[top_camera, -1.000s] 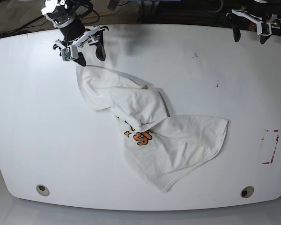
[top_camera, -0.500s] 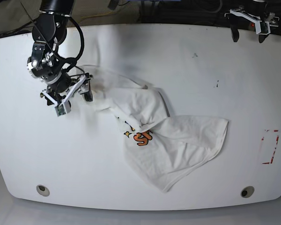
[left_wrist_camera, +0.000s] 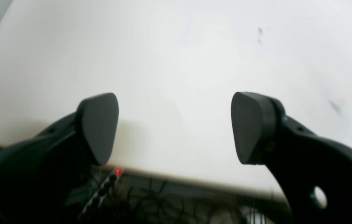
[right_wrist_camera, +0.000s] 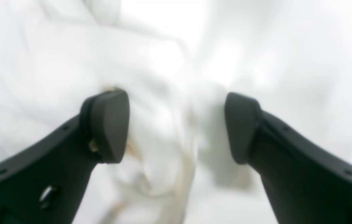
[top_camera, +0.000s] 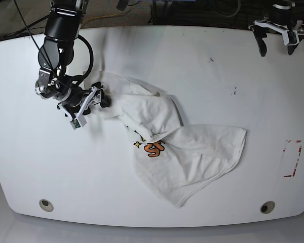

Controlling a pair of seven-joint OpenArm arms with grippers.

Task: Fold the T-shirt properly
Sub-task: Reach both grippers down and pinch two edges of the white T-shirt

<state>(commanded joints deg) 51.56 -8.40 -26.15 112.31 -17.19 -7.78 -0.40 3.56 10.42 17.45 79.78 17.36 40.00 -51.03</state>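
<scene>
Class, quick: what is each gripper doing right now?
Left gripper: open, empty, above the bare table.
Right gripper: open, straddling a T-shirt fold.

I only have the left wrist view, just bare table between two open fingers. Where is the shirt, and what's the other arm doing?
Observer: The T-shirt lies crumpled mid-table, far from the left gripper, which hangs open over the table's far edge.
Operator: And the right arm?
Observer: The right gripper is down at the shirt's upper left end, open, with bunched fabric between its fingers.
Operator: Has it grabbed yet?
Observer: No, the jaws stand wide apart around the cloth in the right wrist view.
Operator: Is the print showing?
Observer: Only partly: orange and yellow lettering peeks out near the shirt's middle.
</scene>
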